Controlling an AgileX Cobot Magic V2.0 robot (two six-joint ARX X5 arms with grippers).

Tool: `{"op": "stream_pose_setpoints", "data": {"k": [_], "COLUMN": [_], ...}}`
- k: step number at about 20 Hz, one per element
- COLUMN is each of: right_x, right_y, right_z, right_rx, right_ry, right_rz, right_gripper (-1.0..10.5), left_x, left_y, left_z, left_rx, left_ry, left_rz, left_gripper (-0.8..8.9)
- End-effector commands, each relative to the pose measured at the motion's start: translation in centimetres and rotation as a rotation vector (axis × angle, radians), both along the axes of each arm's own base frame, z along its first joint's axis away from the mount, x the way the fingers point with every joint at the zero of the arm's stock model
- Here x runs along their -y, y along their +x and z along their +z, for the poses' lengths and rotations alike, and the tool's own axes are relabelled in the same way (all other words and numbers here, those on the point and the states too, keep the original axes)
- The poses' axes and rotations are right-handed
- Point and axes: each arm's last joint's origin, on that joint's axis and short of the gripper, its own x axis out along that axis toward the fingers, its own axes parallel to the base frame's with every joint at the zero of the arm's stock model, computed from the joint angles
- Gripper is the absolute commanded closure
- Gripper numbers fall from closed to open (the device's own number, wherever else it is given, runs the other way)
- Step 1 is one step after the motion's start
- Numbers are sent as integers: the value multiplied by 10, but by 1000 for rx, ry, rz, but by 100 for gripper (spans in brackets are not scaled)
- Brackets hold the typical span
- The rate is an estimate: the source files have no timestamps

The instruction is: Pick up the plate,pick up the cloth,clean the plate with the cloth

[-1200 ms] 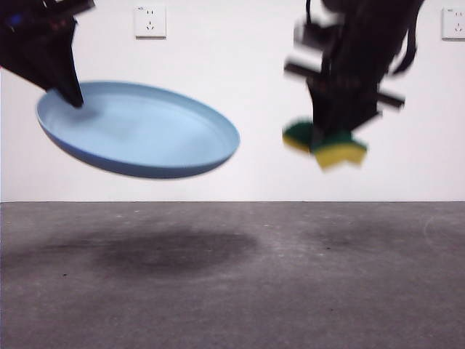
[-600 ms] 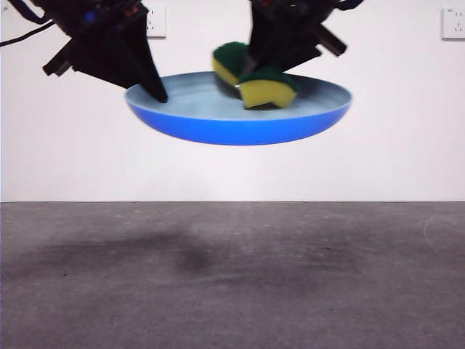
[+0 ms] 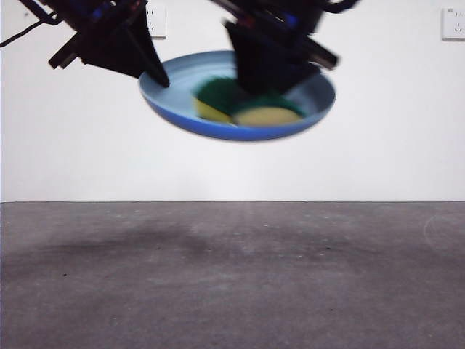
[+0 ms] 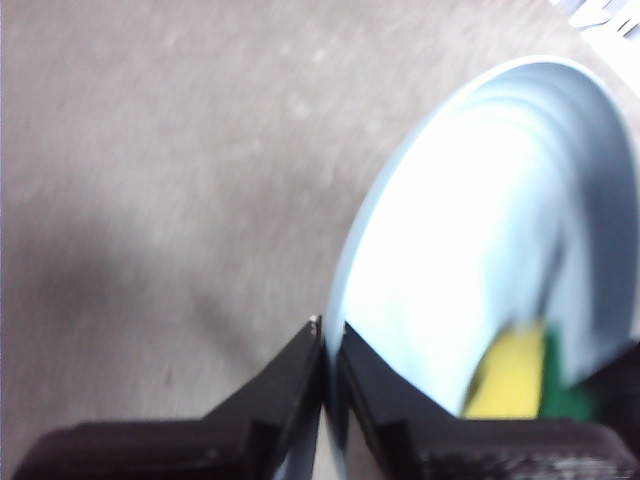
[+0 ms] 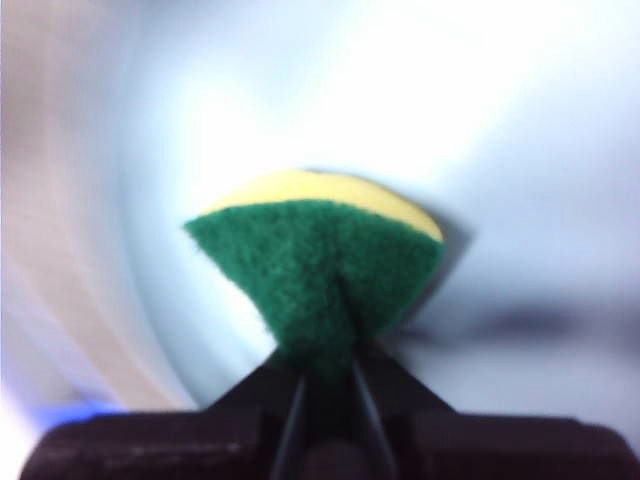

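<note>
The light-blue plate (image 3: 305, 102) hangs in the air, tilted toward the camera. My left gripper (image 3: 156, 76) is shut on its left rim; in the left wrist view the jaws (image 4: 328, 335) pinch the plate's edge (image 4: 450, 250). My right gripper (image 3: 265, 91) is shut on the cloth (image 3: 251, 109), a yellow sponge with a green top, and presses it onto the plate's inner face. In the right wrist view the sponge (image 5: 320, 260) is squeezed between the jaws (image 5: 325, 375) against the plate (image 5: 500, 120). The sponge also shows in the left wrist view (image 4: 510, 375).
The grey table (image 3: 232, 276) lies well below the plate. A white wall with a socket (image 3: 454, 22) stands behind.
The plate has tilted more toward the camera and shifted slightly up. The right gripper has pushed the sponge lower and further across the plate's inside.
</note>
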Motion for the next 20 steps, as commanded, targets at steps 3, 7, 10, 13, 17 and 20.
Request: {"op": "stream_pose_setpoints", "data": {"k": [3, 7, 10, 13, 17, 20], "right_x": [19, 16, 9, -1, -10, -12], "right_y": [12, 24, 30, 31, 26, 14], "right_z": [-2, 7, 14, 18, 18, 10], "right_rx": [205, 324, 371, 307, 115, -1], "right_ry": [-279, -196, -65, 140, 352, 302], "right_rz": [-213, -278, -265, -157, -8, 18], "right_gripper": [963, 963, 963, 963, 963, 963], "left_x": [-5, -2, 4, 8, 11, 6], "left_y": [-7, -13, -16, -16, -11, -1], "left_z": [-6, -10, -9, -7, -1, 8], "left_rx": [-111, -160, -163, -139, -70, 9], "left_ry": [-17, -19, -32, -40, -85, -143], "left_rz": [-78, -155, -193, -206, -182, -86], "left_gripper": [821, 821, 821, 821, 821, 821]}}
